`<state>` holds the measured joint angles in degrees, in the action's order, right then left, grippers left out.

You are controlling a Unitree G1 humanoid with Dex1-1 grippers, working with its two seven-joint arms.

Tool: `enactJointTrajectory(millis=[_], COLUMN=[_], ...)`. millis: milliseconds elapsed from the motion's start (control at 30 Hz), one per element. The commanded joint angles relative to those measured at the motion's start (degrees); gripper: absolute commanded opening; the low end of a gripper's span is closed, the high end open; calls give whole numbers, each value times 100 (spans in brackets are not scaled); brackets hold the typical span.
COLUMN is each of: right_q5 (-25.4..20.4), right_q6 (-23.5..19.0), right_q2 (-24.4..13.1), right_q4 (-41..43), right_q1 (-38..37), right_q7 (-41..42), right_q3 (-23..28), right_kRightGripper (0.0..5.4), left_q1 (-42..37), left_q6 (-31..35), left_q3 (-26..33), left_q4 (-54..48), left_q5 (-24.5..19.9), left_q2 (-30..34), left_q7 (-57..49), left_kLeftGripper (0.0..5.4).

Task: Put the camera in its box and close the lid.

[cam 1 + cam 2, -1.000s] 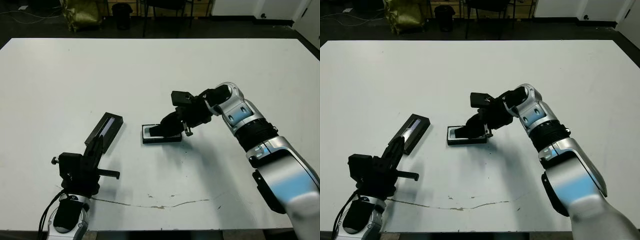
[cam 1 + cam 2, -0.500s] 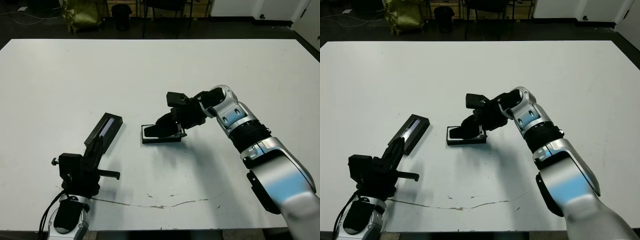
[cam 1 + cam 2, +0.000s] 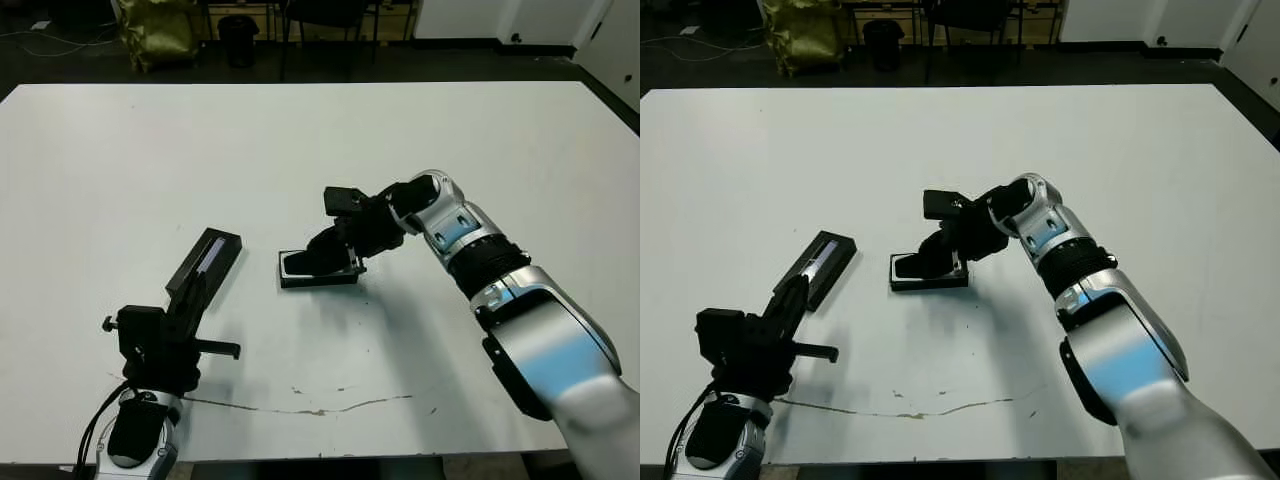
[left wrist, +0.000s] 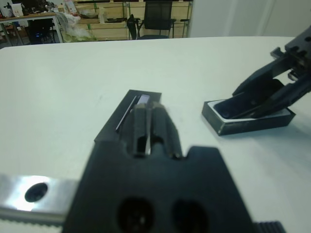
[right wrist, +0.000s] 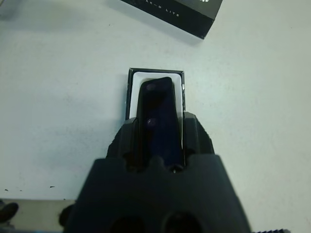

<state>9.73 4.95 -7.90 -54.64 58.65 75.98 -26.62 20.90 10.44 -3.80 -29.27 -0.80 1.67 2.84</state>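
The box [image 3: 318, 271], a shallow black tray with a white lining [image 5: 155, 79], lies at the table's middle. My right gripper [image 3: 326, 261] is low over it, shut on the camera [image 5: 158, 111], a slim black bar lying lengthwise over the lining with its far end near the box's far wall. Whether the camera rests on the lining I cannot tell. The lid [image 3: 205, 262], flat and black with a pale strip, lies left of the box. My left gripper [image 3: 190, 296] hovers just short of the lid's near end, shut and holding nothing.
A thin crack line [image 3: 330, 408] runs across the white table [image 3: 450, 130] near its front edge. Chairs and a yellow-green bag [image 3: 158, 30] stand on the dark floor beyond the far edge.
My right gripper has slid a little to the left along the box with the camera in it. The left arm and the lid stay where they were.
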Motion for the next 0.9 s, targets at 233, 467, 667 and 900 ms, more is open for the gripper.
enactJointTrajectory(millis=[233, 467, 667, 900], right_q5=[83, 48, -79, -509], right_q6=[270, 702, 442, -137], right_q2=[193, 98, 0, -271], right_q4=[-250, -384, -314, 268], right_q1=[-143, -74, 8, 202], right_q7=[143, 218, 398, 487], right_q3=[-61, 37, 243, 770], right_kRightGripper=[291, 432, 539, 539], left_q1=[98, 84, 95, 103], left_q6=[150, 64, 46, 76], left_q3=[7, 35, 12, 0], left_q4=[63, 125, 120, 106], left_q5=[9, -63, -4, -2], left_q2=[-1, 16, 23, -24], left_q7=[-44, -1, -32, -77], left_kLeftGripper=[0, 0, 0, 0])
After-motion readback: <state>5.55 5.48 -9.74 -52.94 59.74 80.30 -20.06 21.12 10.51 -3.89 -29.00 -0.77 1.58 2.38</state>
